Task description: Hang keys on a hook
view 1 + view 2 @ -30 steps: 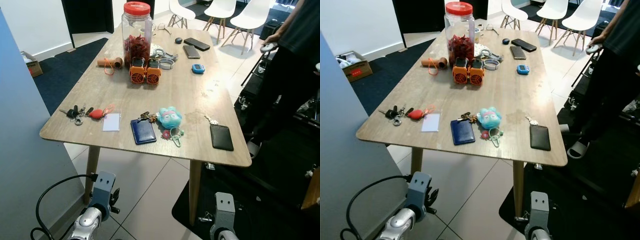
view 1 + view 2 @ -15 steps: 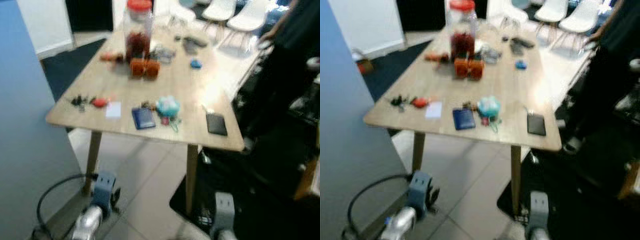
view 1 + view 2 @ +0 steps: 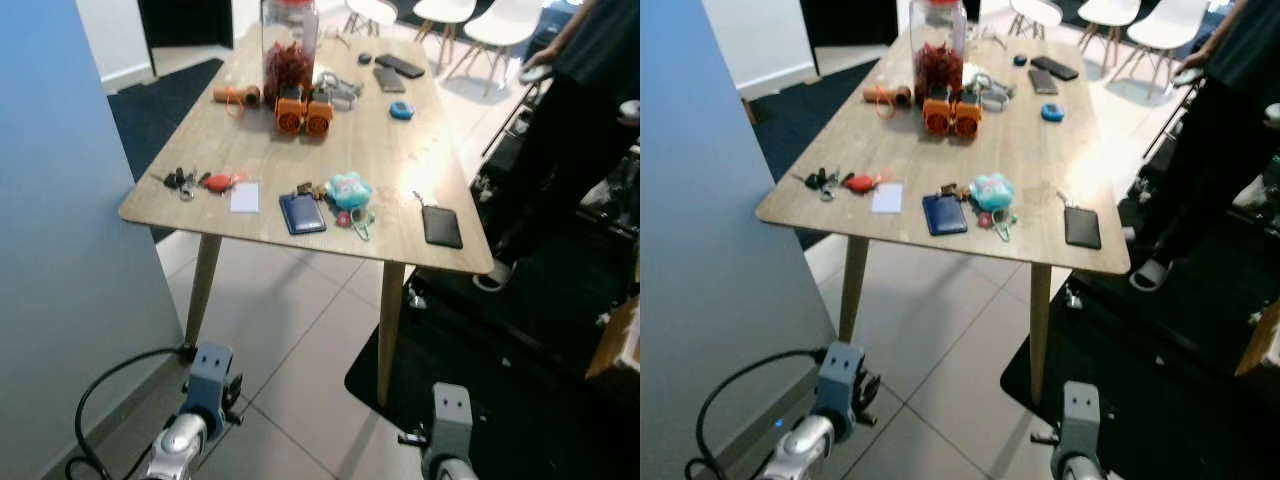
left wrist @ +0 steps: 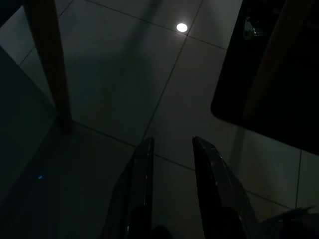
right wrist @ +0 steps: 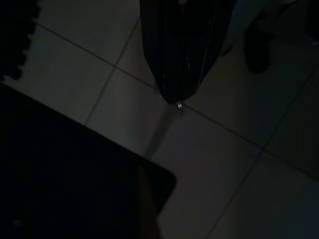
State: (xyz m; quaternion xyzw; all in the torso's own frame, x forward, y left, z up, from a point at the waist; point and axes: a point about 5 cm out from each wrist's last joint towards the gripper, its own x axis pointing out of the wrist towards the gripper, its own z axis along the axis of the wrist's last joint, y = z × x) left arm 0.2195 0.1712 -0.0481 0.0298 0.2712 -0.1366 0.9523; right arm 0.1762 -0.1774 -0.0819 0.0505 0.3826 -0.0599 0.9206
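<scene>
Black fingers of the left gripper (image 4: 172,149) stood a narrow gap apart with nothing between them, pointed down at dim floor tiles (image 4: 124,89) beside a wooden table leg (image 4: 50,64). On the right wrist camera the right gripper (image 5: 178,97) showed as one dark mass tapering to a tip; its fingers looked closed on a small shiny metal thing, hanging over tile next to a black mat (image 5: 65,174). From the head cameras I saw both arms low and idle, well short of the wooden table (image 3: 380,160).

The keys (image 3: 178,181) lay near the table's front left corner, with a red fob (image 3: 218,182) just beside them and a white card (image 3: 245,197) next along. Further right sat a blue wallet (image 3: 302,213), a teal plush keychain (image 3: 348,190) and a black wallet (image 3: 442,226). At the far end stood a jar of red contents (image 3: 290,65) behind two orange fans (image 3: 305,113). A blue wall panel (image 3: 70,250) rose on my left. A person in dark clothes (image 3: 580,130) stood to the right of the table.
</scene>
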